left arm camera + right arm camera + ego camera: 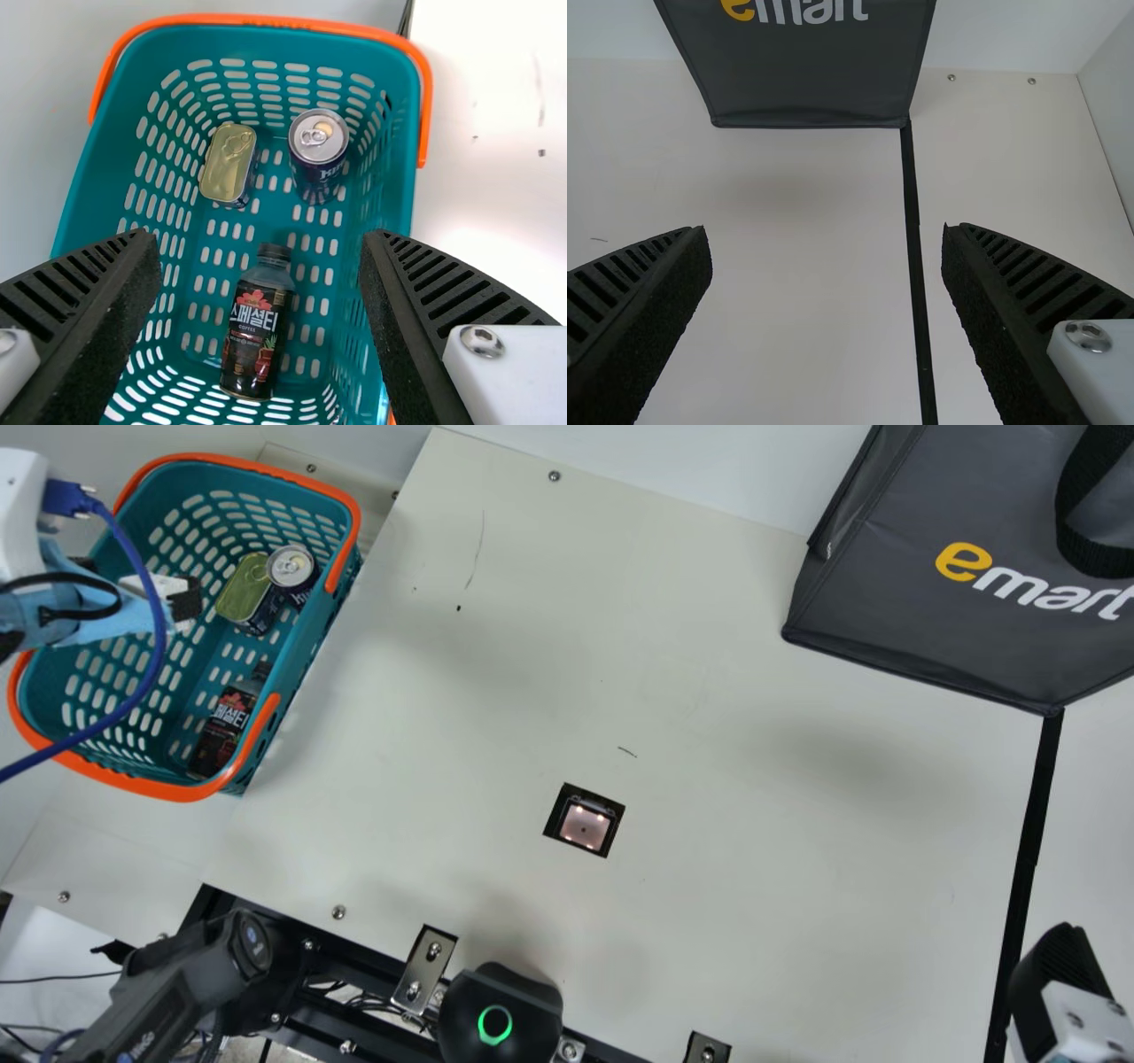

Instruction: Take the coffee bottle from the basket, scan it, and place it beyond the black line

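With both arms' jaws wide open and empty, lower your left pair squarely astride the coffee bottle (254,336), lower centre of the left wrist view, without brushing the basket (97,204).

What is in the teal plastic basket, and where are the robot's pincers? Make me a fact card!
Basket: teal plastic basket
Inside: dark coffee bottle with black cap, lying down; flat gold-topped tin; round dark metal can
Left pincer: open, above the basket
Right pincer: open, empty, near the long black line
Scanner: small square lit window
Bag: dark grey bag, touching the line's end
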Action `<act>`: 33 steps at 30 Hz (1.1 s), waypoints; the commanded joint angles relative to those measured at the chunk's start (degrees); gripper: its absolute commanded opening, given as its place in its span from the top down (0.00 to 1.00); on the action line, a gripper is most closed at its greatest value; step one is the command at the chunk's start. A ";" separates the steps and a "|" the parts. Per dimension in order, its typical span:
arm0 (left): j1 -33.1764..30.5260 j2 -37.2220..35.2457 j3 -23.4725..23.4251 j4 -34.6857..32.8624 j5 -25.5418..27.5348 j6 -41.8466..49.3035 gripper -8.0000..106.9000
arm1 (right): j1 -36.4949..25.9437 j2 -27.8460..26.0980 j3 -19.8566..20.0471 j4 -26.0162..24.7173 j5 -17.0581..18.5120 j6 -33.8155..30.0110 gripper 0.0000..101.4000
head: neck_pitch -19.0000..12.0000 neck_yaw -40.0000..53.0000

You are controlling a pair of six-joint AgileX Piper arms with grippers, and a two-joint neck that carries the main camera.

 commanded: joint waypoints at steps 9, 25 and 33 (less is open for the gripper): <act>-0.77 5.17 2.26 0.96 -5.22 0.93 0.15 | 0.00 0.00 0.00 0.00 0.00 0.00 0.10 | -1.48 0.14; 0.98 12.72 4.68 -2.10 -9.08 9.09 0.15 | 0.00 0.00 0.00 0.00 0.00 0.00 0.10 | -1.48 0.14; 1.42 16.27 5.17 -2.97 -10.61 12.61 0.15 | 0.00 0.00 0.00 0.00 0.00 0.00 0.10 | -1.48 0.14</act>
